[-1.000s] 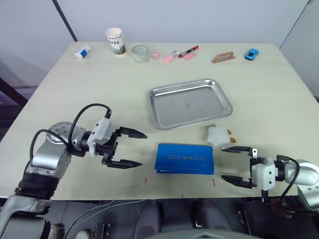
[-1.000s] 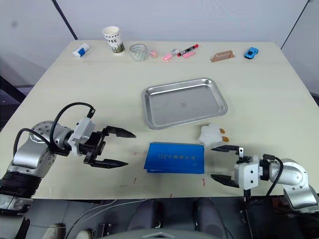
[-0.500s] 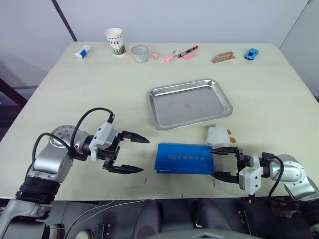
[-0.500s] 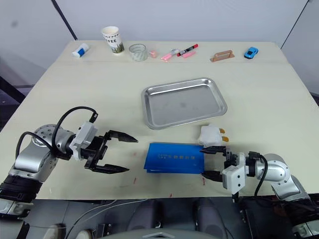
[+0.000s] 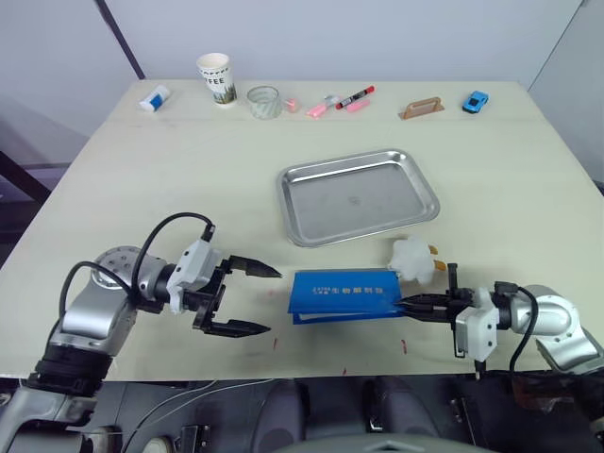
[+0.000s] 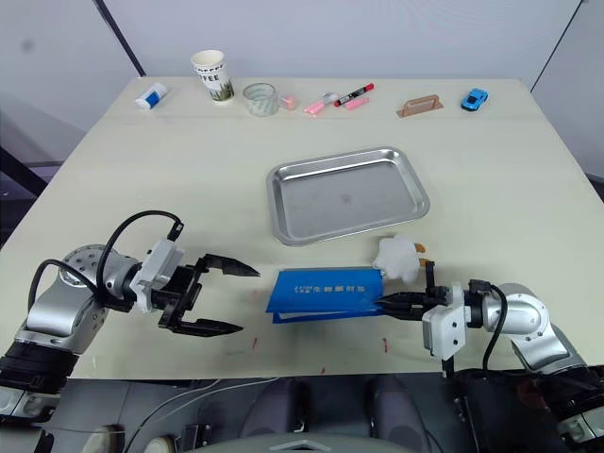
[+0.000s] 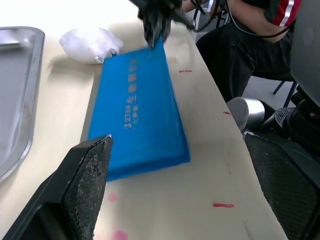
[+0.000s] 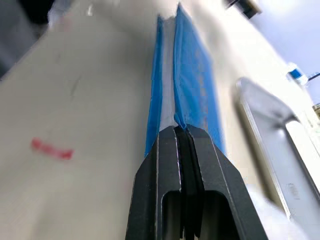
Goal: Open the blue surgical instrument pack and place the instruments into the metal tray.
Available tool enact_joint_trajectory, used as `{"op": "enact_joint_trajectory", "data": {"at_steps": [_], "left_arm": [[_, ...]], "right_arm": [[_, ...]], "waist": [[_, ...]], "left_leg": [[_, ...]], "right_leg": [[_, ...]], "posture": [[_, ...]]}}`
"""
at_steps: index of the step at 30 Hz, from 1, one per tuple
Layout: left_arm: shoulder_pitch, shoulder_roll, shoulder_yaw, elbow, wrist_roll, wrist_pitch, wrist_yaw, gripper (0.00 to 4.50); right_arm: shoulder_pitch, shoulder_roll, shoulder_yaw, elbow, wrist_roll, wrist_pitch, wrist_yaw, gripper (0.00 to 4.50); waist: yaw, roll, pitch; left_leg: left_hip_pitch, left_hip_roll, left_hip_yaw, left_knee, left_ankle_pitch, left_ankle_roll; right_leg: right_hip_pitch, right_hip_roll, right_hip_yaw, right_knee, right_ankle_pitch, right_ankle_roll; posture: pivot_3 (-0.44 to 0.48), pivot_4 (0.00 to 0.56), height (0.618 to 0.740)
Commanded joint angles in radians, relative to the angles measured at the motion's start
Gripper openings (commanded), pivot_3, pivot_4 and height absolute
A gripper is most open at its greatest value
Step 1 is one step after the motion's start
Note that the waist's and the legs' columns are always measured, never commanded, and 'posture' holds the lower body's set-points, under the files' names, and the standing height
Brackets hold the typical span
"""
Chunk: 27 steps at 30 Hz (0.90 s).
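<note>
Matt blue fabric pack, glossy steel tray, smooth pale matt tabletop, paper cup

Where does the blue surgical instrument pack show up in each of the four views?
Left eye view: blue surgical instrument pack at the table's near edge, its right end pinched by the right gripper.
Right eye view: same spot.
Left wrist view: centre, lying lengthwise.
Right wrist view: edge-on, running away from the shut fingers.
Shared landmark: the metal tray, just beyond the pack.

Tray, pack on table
</note>
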<state>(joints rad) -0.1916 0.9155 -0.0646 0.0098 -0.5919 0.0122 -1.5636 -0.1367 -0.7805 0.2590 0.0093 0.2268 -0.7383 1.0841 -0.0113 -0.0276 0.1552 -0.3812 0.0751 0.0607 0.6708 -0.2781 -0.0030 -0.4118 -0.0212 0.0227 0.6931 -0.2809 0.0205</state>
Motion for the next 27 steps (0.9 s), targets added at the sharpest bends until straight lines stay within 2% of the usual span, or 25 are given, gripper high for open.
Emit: {"op": "enact_joint_trajectory", "data": {"at_steps": [1,6,12,18,27], "left_arm": [[0.004,0.000,0.033,-0.037,-0.025,-0.011,-0.051,4.50],[0.030,0.000,0.035,-0.072,-0.044,0.003,-0.051,4.50],[0.056,-0.003,0.047,-0.105,-0.052,0.017,-0.050,4.50],[0.053,-0.018,0.042,-0.113,-0.042,0.025,-0.035,4.50],[0.011,-0.066,0.056,-0.066,-0.040,0.048,-0.022,4.50]], "right_arm": [[0.012,-0.026,0.001,-0.099,0.171,0.143,0.064,0.03],[0.046,-0.054,-0.037,-0.196,0.363,0.445,0.091,0.03],[0.083,-0.081,-0.081,-0.249,0.454,0.775,0.039,0.03],[0.066,-0.039,-0.106,-0.279,0.466,0.921,0.015,0.03],[0.024,-0.040,-0.165,-0.301,0.520,1.063,0.098,0.03]], "waist": [[0.001,0.000,0.000],[0.005,0.000,0.000],[0.006,0.000,0.000],[0.005,0.000,0.000],[0.004,0.000,0.000]], "left_leg": [[0.000,0.000,0.000,0.000,0.000,0.000],[0.000,0.000,0.000,0.000,0.000,0.000],[-0.001,0.000,0.000,0.000,0.000,0.000],[-0.001,0.000,0.000,0.000,0.000,0.000],[-0.001,0.000,-0.001,0.000,0.000,0.000]], "right_leg": [[0.000,0.000,0.000,0.000,0.000,0.000],[0.000,0.000,0.000,0.000,0.000,0.000],[0.000,0.000,-0.001,0.000,0.000,0.000],[0.000,0.000,-0.001,0.000,0.000,0.000],[0.000,0.000,-0.001,0.000,0.000,0.000]], "posture": [[0.000,0.150,0.725],[0.000,0.150,0.725],[0.000,0.150,0.725],[0.000,0.150,0.725],[0.000,0.150,0.725]]}}
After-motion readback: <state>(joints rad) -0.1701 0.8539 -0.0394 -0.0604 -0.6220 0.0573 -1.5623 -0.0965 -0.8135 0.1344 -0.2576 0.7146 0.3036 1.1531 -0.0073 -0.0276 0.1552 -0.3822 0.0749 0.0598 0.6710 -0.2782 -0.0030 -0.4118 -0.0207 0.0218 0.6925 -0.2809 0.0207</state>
